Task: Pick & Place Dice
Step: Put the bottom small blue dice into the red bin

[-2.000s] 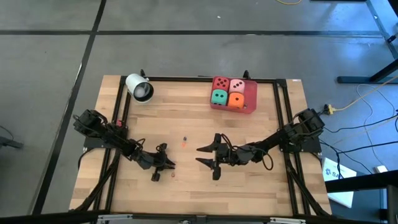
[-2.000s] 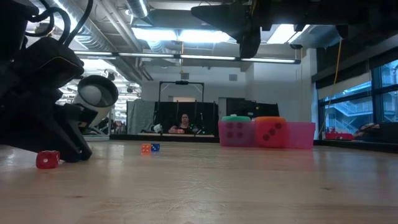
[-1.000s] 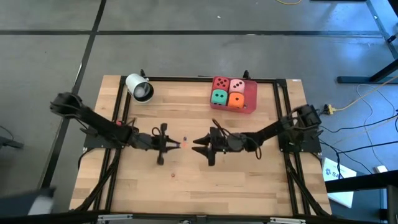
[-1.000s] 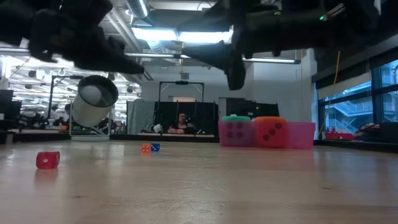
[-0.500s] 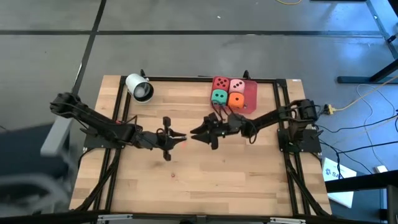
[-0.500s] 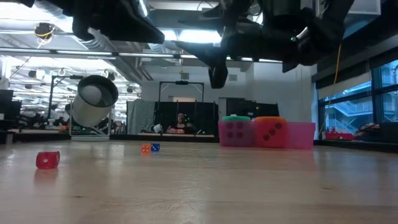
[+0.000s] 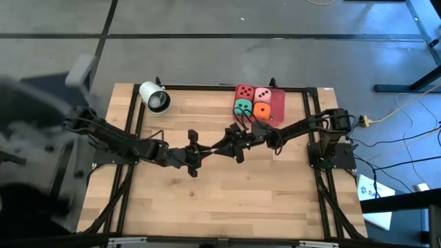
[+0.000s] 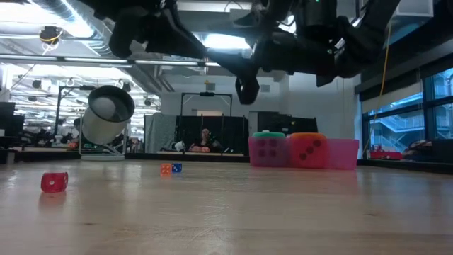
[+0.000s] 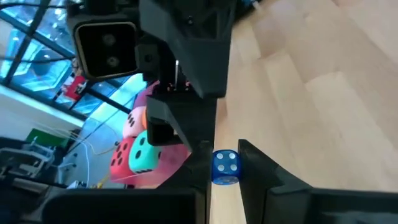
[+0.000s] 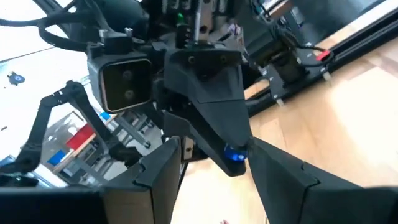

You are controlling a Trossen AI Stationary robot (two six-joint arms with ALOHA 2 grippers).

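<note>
Grey motion blur (image 7: 34,138) smears the overhead view's left edge — the two tiny dice (image 8: 170,168) at mid-table show no readable pips.

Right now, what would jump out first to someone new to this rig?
The left gripper and right gripper face each other tip to tip above mid-table, the left's jaws shut on a small blue die, the right's jaws open. At the table's far edge, a red tray holds four big dice; a white cylinder lies near the far left corner.
</note>
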